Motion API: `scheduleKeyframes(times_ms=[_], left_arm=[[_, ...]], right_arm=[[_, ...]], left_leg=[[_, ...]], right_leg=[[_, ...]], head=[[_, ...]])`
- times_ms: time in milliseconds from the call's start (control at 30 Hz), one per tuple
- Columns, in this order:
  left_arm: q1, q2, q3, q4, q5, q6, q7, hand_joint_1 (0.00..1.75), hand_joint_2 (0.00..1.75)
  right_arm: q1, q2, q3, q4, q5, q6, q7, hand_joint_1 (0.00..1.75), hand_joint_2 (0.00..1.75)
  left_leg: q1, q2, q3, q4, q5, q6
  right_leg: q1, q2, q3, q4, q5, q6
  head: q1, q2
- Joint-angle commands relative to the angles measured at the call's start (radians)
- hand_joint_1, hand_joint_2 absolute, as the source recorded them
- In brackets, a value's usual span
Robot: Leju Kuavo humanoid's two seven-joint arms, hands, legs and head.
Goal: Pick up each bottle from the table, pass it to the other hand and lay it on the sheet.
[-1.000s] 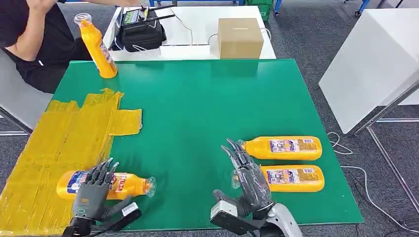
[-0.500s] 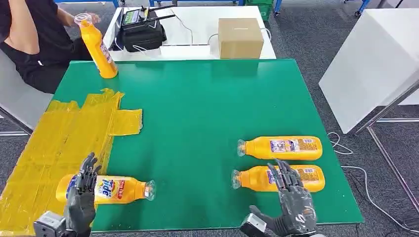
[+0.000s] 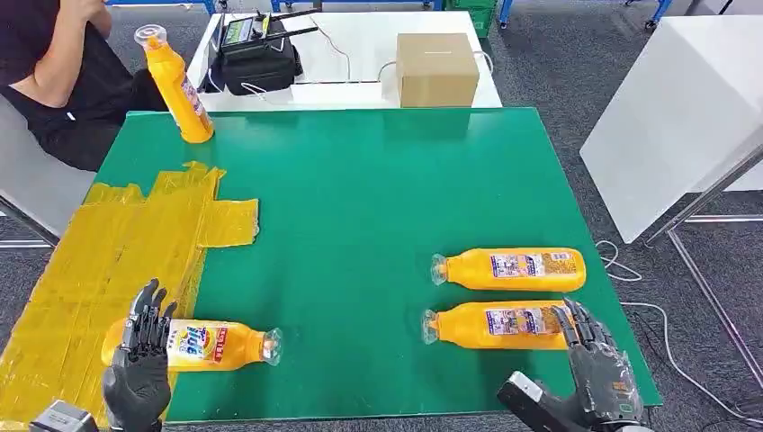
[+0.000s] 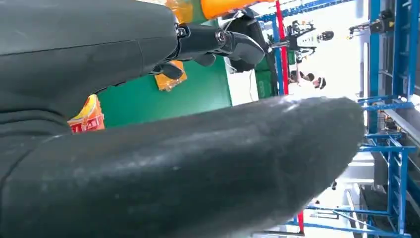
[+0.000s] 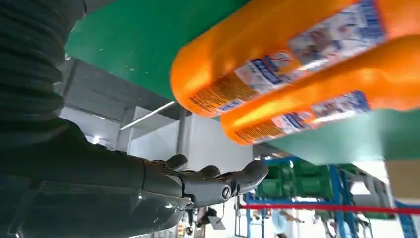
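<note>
Here the left hand (image 3: pixel 139 364) is held spread beside a bottle (image 3: pixel 193 345) laid on the sheet (image 3: pixel 108 243); the right hand (image 3: pixel 598 378) is spread, empty.

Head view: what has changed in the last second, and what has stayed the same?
The right hand moved right along the nearer right bottle, from its neck to its base. The left hand rose and turned above the bottle on the yellow sheet. Both hands are open. All four bottles stayed in place.

A cardboard box (image 3: pixel 437 68) and perhaps a black bag (image 3: pixel 259 56) sit beyond.
</note>
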Motion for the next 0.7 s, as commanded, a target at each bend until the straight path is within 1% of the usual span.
scheduleKeyframes(times_ms=[33,67,100,167,200,267,300,333,367,400,433,533,567,700], left_arm=[[-0.030,0.007,0.003,0.026,0.007,-0.001,0.018,0.00,0.00],[-0.032,0.007,0.002,0.027,0.008,0.000,0.020,0.00,0.00],[-0.032,0.007,0.002,0.027,0.008,0.000,0.020,0.00,0.00],[-0.026,0.007,0.004,0.031,0.008,0.001,0.022,0.00,0.00],[-0.026,0.012,0.001,0.034,0.013,0.000,0.017,0.00,0.00],[-0.028,0.016,-0.002,0.039,0.015,-0.003,0.018,0.00,0.00],[-0.034,0.019,-0.007,0.039,0.018,-0.005,0.019,0.00,0.00],[-0.038,0.019,-0.009,0.038,0.018,-0.002,0.021,0.00,0.00],[-0.040,0.019,-0.010,0.037,0.018,-0.001,0.023,0.00,0.00],[-0.040,0.019,-0.010,0.037,0.018,-0.001,0.023,0.00,0.00],[-0.040,0.019,-0.010,0.037,0.018,-0.001,0.023,0.00,0.00],[-0.039,0.027,-0.017,0.043,0.024,-0.002,0.026,0.00,0.00],[-0.041,0.029,-0.018,0.045,0.024,-0.001,0.028,0.00,0.00],[-0.045,0.029,-0.011,0.051,0.037,-0.010,0.029,0.00,0.00]], right_arm=[[-0.080,0.048,-0.089,0.152,-0.005,0.053,-0.026,0.00,1.75],[-0.086,0.051,-0.090,0.159,-0.004,0.055,-0.026,0.00,1.75],[-0.086,0.051,-0.090,0.159,-0.004,0.055,-0.026,0.00,1.75],[-0.076,0.050,-0.095,0.161,-0.004,0.056,-0.026,0.00,1.75],[-0.080,0.051,-0.102,0.170,-0.006,0.061,-0.033,0.00,1.75],[-0.100,0.057,-0.105,0.197,-0.004,0.070,-0.046,0.00,1.75],[-0.123,0.061,-0.101,0.215,0.000,0.074,-0.052,0.00,1.75],[-0.136,0.064,-0.096,0.223,0.002,0.076,-0.053,0.00,1.75],[-0.141,0.066,-0.093,0.226,0.004,0.078,-0.053,0.00,1.75],[-0.141,0.066,-0.093,0.226,0.004,0.078,-0.053,0.00,1.75],[-0.141,0.066,-0.093,0.226,0.004,0.078,-0.053,0.00,1.75],[-0.151,0.066,-0.089,0.240,0.006,0.083,-0.060,0.00,1.75],[-0.162,0.067,-0.083,0.251,0.007,0.087,-0.065,0.00,1.75],[-0.203,0.074,-0.048,0.298,0.016,0.098,-0.074,0.00,1.75]], left_leg=[[0.001,0.001,0.002,-0.002,0.000,0.000],[0.001,0.001,0.004,-0.002,0.000,-0.001],[0.000,0.001,0.002,-0.002,0.000,0.000],[0.000,0.001,0.007,-0.003,-0.001,-0.001],[0.000,0.000,0.004,-0.002,0.000,-0.001],[0.000,0.000,0.007,-0.003,-0.001,-0.001],[0.000,0.000,0.005,-0.002,0.000,-0.001],[0.000,0.001,0.007,-0.003,-0.001,-0.001],[0.001,0.001,0.004,-0.002,0.000,0.000],[0.000,0.002,0.005,-0.003,0.000,-0.001],[0.001,0.001,0.003,-0.002,0.000,0.000],[0.001,0.001,0.008,-0.004,0.000,-0.001],[0.000,0.000,0.005,-0.003,0.000,-0.001],[0.000,0.002,0.005,-0.003,0.000,-0.001]], right_leg=[[0.001,0.000,0.003,-0.002,0.001,0.000],[0.001,0.000,0.004,-0.003,0.000,-0.001],[0.000,0.000,0.002,-0.002,0.000,0.000],[0.001,0.000,0.006,-0.003,0.000,-0.001],[0.001,-0.001,0.004,-0.002,0.000,-0.001],[0.001,-0.001,0.007,-0.003,-0.001,-0.001],[0.001,0.000,0.004,-0.003,0.000,-0.001],[0.001,0.000,0.006,-0.004,0.000,-0.001],[0.001,0.001,0.003,-0.002,0.001,0.000],[0.001,0.001,0.005,-0.003,0.000,-0.001],[0.001,0.001,0.003,-0.002,0.001,0.000],[0.001,-0.001,0.008,-0.004,0.000,-0.001],[0.001,0.000,0.005,-0.003,0.000,-0.001],[0.001,0.001,0.004,-0.003,0.000,-0.001]], head=[[0.000,0.000],[0.000,0.000],[0.000,0.000],[0.000,0.000],[0.000,0.000],[0.000,0.000],[0.000,0.000],[0.000,0.000],[0.000,0.000],[0.000,0.000],[0.000,0.000],[0.000,0.000],[0.000,0.000],[0.000,0.000]])
